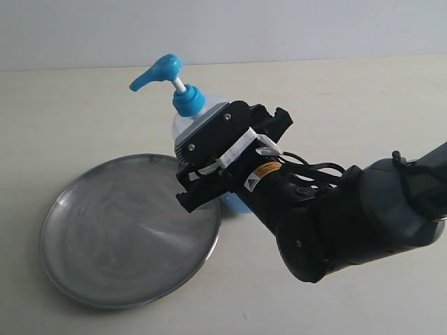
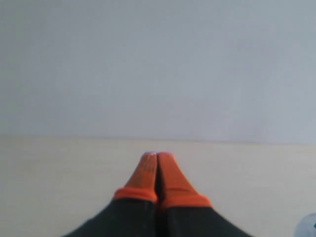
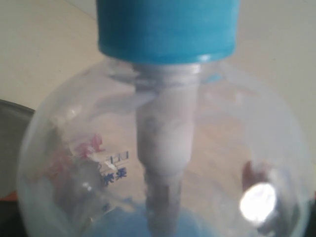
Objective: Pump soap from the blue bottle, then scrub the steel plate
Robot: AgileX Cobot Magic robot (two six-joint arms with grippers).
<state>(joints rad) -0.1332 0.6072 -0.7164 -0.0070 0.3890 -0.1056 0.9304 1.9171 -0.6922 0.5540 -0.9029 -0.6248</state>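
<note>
Okay, right tool (image 1: 202, 171) is at the blue bottle (image 1: 187, 105), arm coming in low from the right side of the tabletop (image 1: 335, 91). Its jaws stand wide apart, one on each side of the round clear body. Can't tell if the pads actually press the plastic, since the wrist view is filled by the bottle and the fingers sit right at the frame edges. Likely reason for this pose is to brace the bottle so it doesn't tip when the pump goes down.

The pump head (image 1: 159, 72) is up and nothing is on it, so the pump step isn't done yet by my read. The spout points toward the plate side, probably so the soap (image 3: 123, 222) lands there. For now the soap is only inside the bottle, low down.

The steel plate (image 1: 105, 237) lies flat on the tabletop, with the bottle upright at its far right rim, touching or just beside. No blue blob on the plate that I can make out.

The left tool (image 2: 157, 160) has its orange tips pressed together, empty, over bare tabletop and well away from the work.
</note>
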